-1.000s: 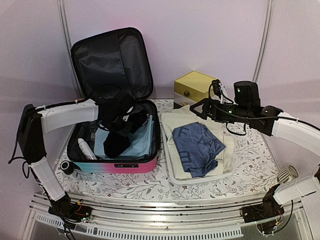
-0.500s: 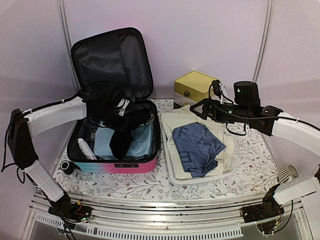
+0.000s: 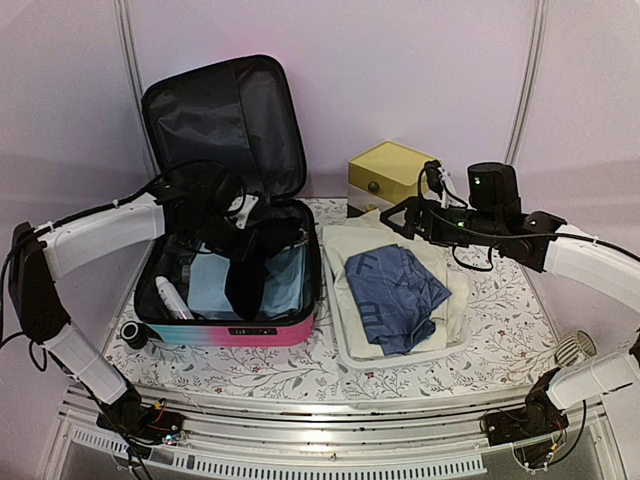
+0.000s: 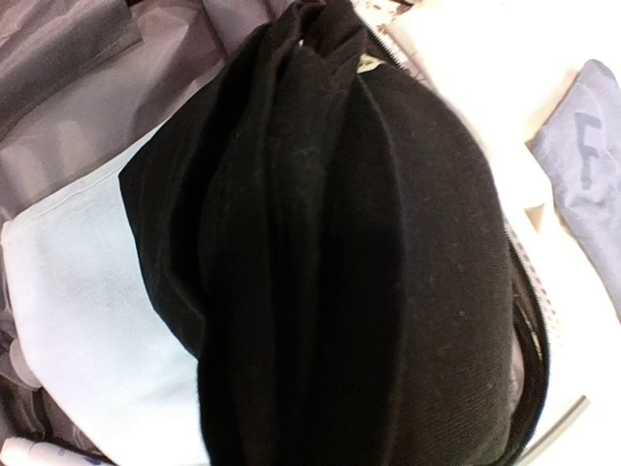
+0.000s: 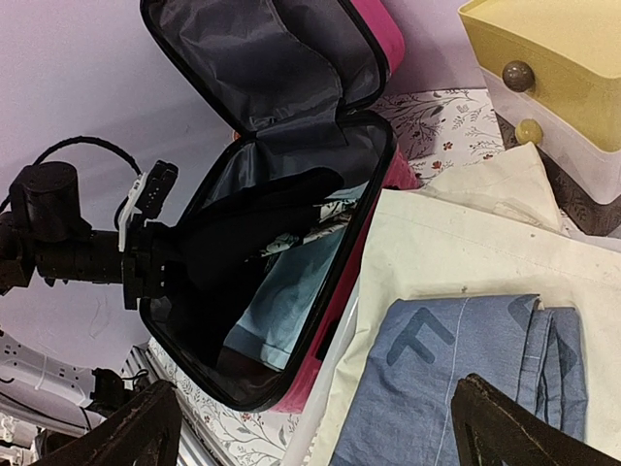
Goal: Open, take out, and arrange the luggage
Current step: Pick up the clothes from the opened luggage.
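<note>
Lifting higher than 1 second ago, the left gripper now sits at nearly the same place in the overhead view. It is clenched on a black garment, which hangs longer. The luggage has not moved: left of centre, lid upright and open. The right gripper is also unchanged, jaws spread wide at centre right, above the far edge of a cream cloth. A folded blue garment lies on that cloth, and a yellow-topped drawer box stands behind. Inside the luggage, the dangling garment covers part of a light blue cloth; a white tube lies at lower left. In the left wrist view the garment hides the fingers.
</note>
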